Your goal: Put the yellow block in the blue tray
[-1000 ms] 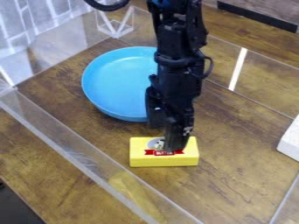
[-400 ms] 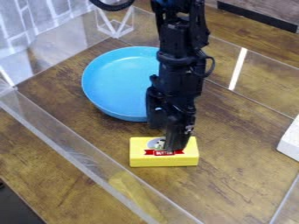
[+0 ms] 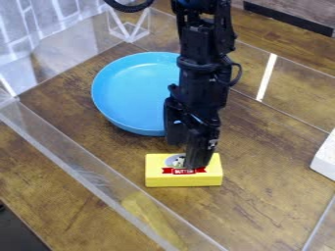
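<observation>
The yellow block [image 3: 185, 174] lies flat on the wooden table, its red banner and pale round emblem facing up. My black gripper [image 3: 193, 160] points straight down right over the block's far edge, its fingers [image 3: 201, 154] low at the block's top, the jaws open. Whether the fingertips touch the block I cannot tell. The blue tray [image 3: 131, 88] is a round shallow dish just behind and to the left of the block, with nothing in it; the arm hides its right rim.
A clear plastic wall [image 3: 78, 167] runs along the table's front left edge. A white object [image 3: 324, 157] sits at the right edge. A thin white strip [image 3: 265, 76] lies on the wood behind the arm.
</observation>
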Robot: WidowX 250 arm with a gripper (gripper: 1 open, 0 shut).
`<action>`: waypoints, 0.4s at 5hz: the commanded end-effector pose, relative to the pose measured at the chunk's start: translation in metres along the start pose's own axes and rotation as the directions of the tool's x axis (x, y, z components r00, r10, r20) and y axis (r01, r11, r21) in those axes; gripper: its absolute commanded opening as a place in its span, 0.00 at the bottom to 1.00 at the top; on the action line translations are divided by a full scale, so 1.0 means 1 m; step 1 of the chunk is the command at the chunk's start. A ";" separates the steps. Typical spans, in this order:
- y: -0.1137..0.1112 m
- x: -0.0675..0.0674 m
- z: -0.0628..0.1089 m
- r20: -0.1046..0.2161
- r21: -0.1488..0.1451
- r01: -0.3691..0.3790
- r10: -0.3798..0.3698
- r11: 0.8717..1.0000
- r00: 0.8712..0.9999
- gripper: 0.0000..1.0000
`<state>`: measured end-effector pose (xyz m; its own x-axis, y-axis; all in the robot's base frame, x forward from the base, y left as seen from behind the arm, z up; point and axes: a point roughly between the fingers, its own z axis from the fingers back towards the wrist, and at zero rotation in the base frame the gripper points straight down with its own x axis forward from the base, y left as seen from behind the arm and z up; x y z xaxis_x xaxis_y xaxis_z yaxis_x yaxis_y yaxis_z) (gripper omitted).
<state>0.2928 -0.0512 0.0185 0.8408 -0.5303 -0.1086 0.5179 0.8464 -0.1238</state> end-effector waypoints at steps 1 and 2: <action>-0.010 0.001 -0.024 -0.067 -0.016 -0.029 0.028 0.999 0.997 1.00; -0.011 0.002 -0.024 -0.075 -0.018 -0.031 0.030 0.999 0.997 1.00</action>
<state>0.2943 -0.0521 0.0183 0.8383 -0.5313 -0.1221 0.5171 0.8459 -0.1306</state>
